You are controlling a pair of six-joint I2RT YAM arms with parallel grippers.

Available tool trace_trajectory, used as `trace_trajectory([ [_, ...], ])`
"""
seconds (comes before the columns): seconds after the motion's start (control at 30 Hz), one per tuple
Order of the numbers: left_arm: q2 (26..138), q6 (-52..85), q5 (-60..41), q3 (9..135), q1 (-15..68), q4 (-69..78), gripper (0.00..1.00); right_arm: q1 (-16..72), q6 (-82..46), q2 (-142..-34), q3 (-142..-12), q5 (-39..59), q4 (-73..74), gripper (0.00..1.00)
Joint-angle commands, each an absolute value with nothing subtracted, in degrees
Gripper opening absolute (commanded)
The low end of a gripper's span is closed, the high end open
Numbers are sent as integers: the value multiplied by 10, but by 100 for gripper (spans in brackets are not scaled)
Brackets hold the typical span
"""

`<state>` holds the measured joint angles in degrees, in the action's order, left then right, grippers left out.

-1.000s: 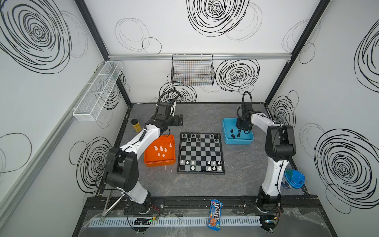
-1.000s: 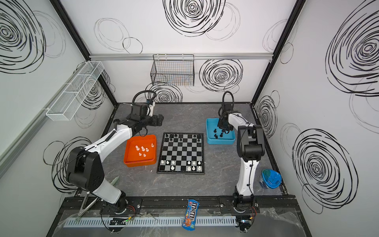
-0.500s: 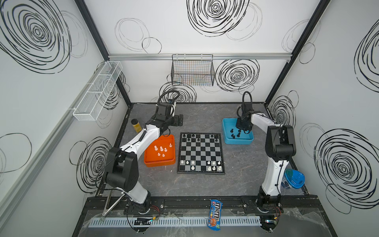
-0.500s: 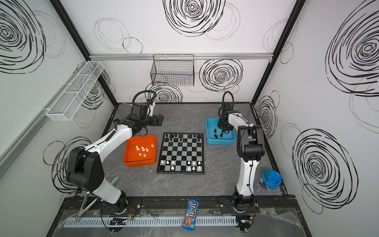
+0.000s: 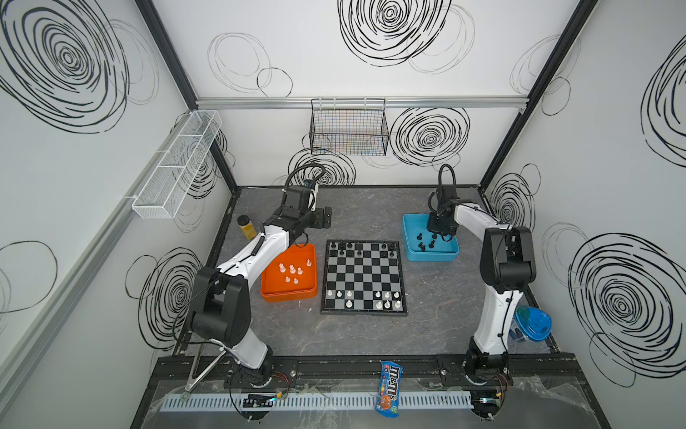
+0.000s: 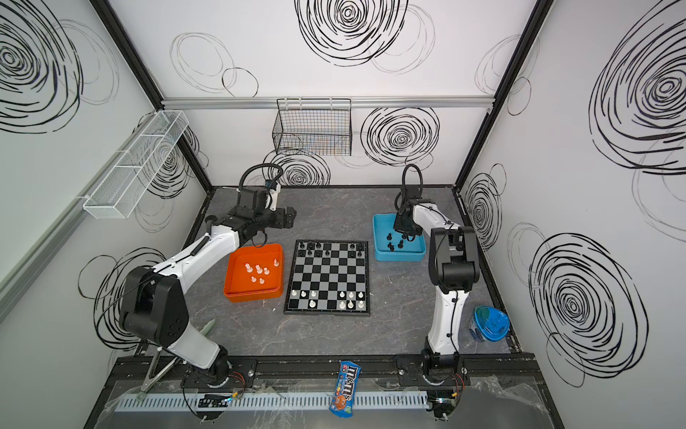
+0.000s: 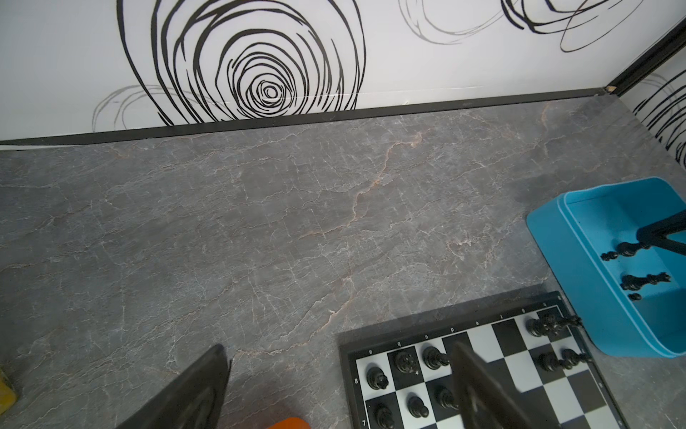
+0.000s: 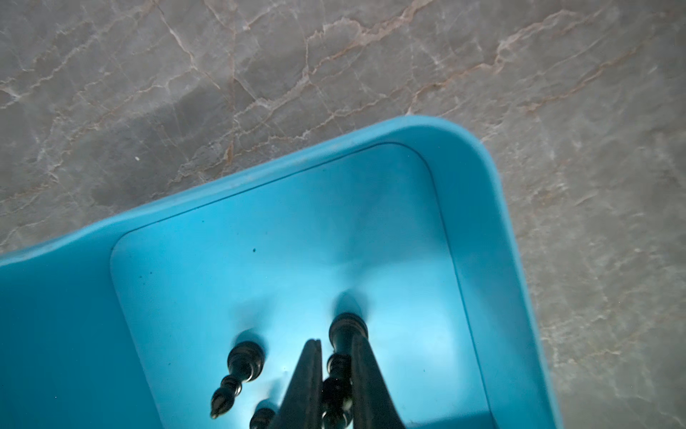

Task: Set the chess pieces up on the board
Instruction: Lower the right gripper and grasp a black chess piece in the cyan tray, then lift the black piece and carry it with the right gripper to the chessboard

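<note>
- In both top views, the board (image 5: 362, 276) lies at the table centre, between the orange tray (image 5: 289, 295) and the blue tray (image 5: 410, 237).
- The chess pieces (image 5: 349, 246) are partly set. Black ones stand on the two far rows and white ones on the two near rows, with gaps in each. Spare white pieces lie in the orange tray, spare black ones in the blue tray.
- The right gripper (image 5: 437, 234) is lowered into the blue tray. The left gripper (image 5: 321, 218) is held over bare table behind the orange tray.
- In the left wrist view, the left fingers are spread wide with nothing between them. A black-side corner of the board is seen just beyond.
- In the right wrist view, the right fingers are drawn narrow around a black piece (image 8: 347, 327), which is pinched along its stem. A neighbouring black piece (image 8: 243, 366) lies just beside, clear of the fingers.
- The step in hand is judged to be the lift:
  - The piece should be raised straight up until the tray wall is cleared, so the neighbour is not knocked.
  - Slip or rotation is to be expected from the small, glossy body, so the carry should be kept smooth.
  - An empty far-row square should be approached from directly above.
</note>
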<state>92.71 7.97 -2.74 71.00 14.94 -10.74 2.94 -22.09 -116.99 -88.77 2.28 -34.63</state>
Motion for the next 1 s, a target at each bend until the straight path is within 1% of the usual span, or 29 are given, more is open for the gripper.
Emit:
trace_trajectory([
  [0.0,929,85,-32,724,145,-109,96,33,-213,-1138,-912,8,-378,13],
  [0.27,930,86,-32,724,143,-109,96,38,-203,-1120,-927,15,-391,13],
  [0.6,932,85,-32,724,142,-110,96,47,-194,-1086,-943,61,-414,13],
  [0.8,933,85,-29,725,138,-111,96,75,-189,-1050,-944,114,-430,13],
  [0.97,933,86,-28,725,133,-111,96,120,-203,-1028,-940,167,-421,14],
])
